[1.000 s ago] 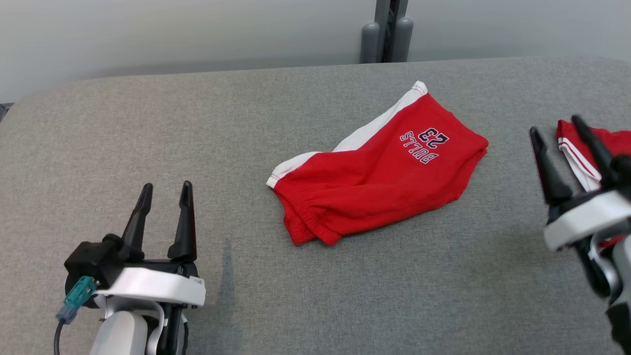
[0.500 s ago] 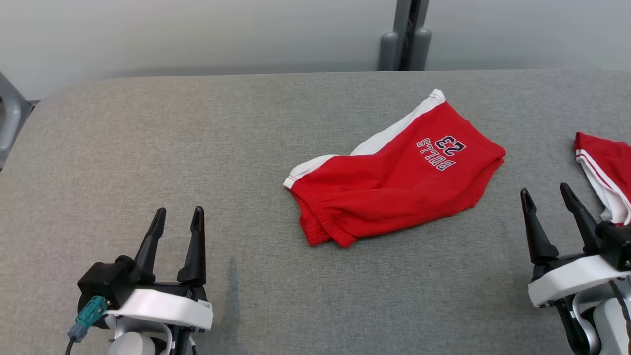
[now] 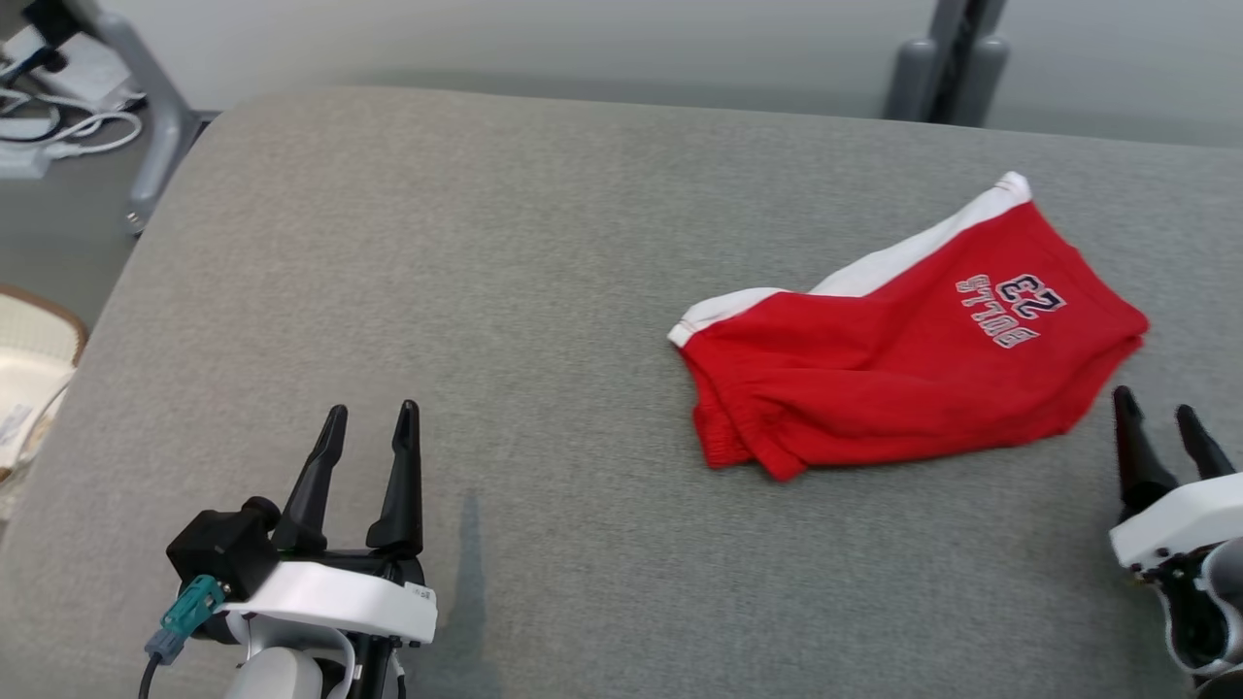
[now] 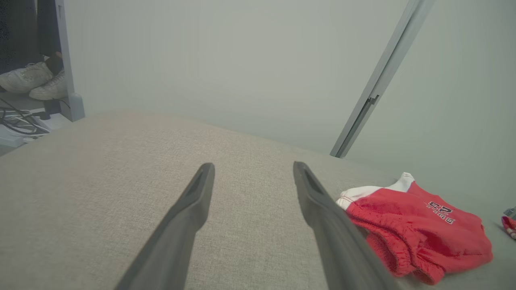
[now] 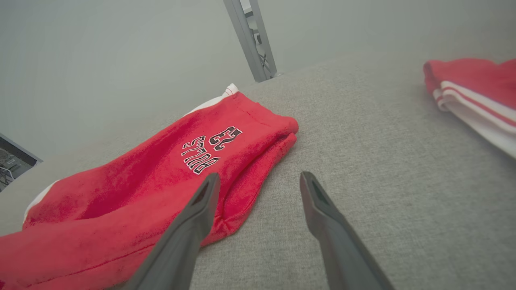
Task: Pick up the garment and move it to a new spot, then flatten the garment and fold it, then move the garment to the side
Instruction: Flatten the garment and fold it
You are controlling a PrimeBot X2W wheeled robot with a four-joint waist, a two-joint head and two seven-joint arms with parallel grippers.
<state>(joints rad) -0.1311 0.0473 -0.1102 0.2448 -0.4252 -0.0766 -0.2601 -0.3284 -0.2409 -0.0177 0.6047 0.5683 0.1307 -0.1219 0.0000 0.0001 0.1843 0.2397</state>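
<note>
Now the camera has swung left across the grey bench (image 3: 486, 243), leaving the folded red shorts (image 3: 903, 379) at the frame's right. The left claw (image 3: 374, 408) and right claw (image 3: 1156, 403), low in frame, gape empty. Moving the shorts aside likely remains.

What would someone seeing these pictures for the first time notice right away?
The red shorts with a white side stripe and BULLS 23 print stand out, lying folded on the right part of the grey table. The left gripper and right gripper wait open and empty at the near edge, the right one near the shorts. A second red-and-white garment lies further right.
</note>
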